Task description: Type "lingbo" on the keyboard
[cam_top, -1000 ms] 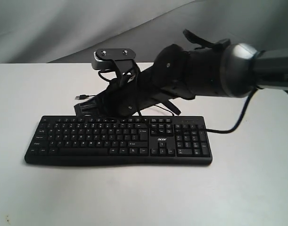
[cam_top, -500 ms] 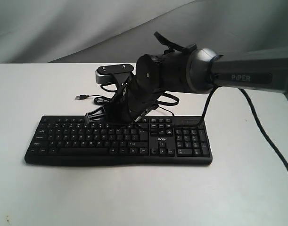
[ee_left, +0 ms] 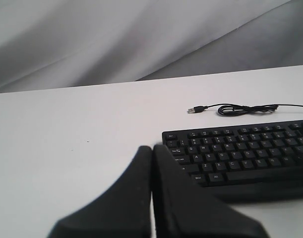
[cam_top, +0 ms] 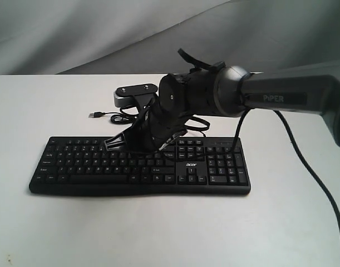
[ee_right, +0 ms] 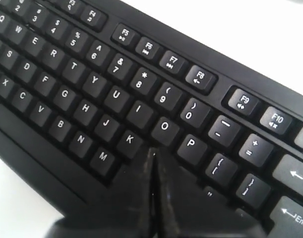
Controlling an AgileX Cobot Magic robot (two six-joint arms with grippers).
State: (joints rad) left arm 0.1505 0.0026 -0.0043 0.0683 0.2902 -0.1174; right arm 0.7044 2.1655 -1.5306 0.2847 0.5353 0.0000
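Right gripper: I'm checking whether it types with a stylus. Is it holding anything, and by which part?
Nothing. The right gripper is shut, empty, its tip at the keyboard beside the K key and O key.

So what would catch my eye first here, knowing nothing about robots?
The big black arm reaching in from the right across the black keyboard on the white table. Its closed right gripper points at the letter keys, tip close to K and O. Behind the keyboard, a loose USB plug lies on the table.
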